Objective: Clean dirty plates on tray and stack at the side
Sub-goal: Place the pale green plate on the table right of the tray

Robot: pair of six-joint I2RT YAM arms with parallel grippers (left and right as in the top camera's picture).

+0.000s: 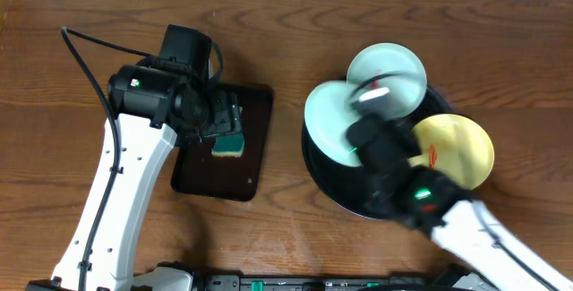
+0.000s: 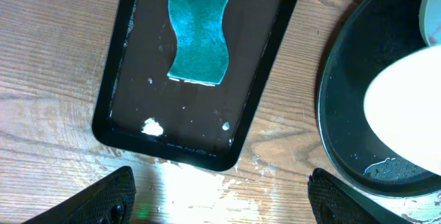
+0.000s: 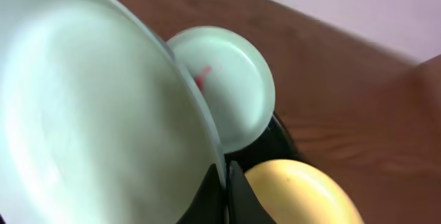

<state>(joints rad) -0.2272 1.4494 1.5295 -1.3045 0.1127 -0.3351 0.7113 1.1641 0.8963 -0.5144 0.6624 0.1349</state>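
Note:
The round black tray (image 1: 324, 182) holds two plates. My right gripper (image 3: 226, 182) is shut on the rim of a pale mint plate (image 3: 89, 120), which is held up steeply tilted; the overhead view shows this plate (image 1: 329, 119) at the tray's left with the gripper (image 1: 360, 144) on its right rim. A second mint plate (image 1: 387, 74) with a red streak lies at the tray's far edge. A yellow plate (image 1: 458, 148) with a red streak lies at the right. My left gripper (image 2: 220, 203) hangs open over the small tray, holding nothing.
A rectangular black tray (image 2: 138, 107) carries a teal sponge (image 2: 200, 31) and a few white specks. The left arm (image 1: 170, 94) hovers over it. Bare wood-grain tabletop (image 1: 81, 22) surrounds both trays. The round tray's rim (image 2: 329, 124) shows at the left wrist view's right.

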